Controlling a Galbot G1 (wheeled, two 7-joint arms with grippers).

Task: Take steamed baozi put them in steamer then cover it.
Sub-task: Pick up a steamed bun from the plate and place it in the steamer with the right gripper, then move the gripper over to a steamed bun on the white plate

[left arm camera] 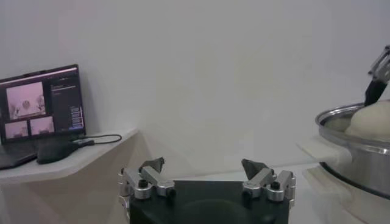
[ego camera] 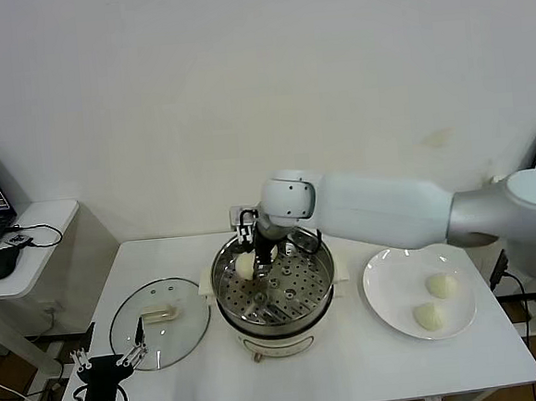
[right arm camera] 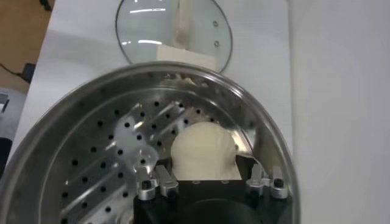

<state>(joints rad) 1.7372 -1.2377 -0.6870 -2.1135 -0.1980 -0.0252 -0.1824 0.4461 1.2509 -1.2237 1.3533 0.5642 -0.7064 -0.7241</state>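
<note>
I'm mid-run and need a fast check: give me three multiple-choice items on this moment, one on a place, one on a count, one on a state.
1. Where does the round clear glass lid lie?
A. on the pot
B. on the table, on the steamer's left
C. on the plate

2. How many cream-white buns lie on the flat white plate?
A. none
B. two
C. four

3. What is the right gripper doing?
A. closed on a bun over the shiny steel steamer's perforated tray
B. lifting the lid
C. parked off the table

Answers: 1 B, the lid lies flat beside the steamer. 2 B, two buns show there. 3 A, its fingers flank a bun inside the pot. The left gripper waits open at the table's edge.
</note>
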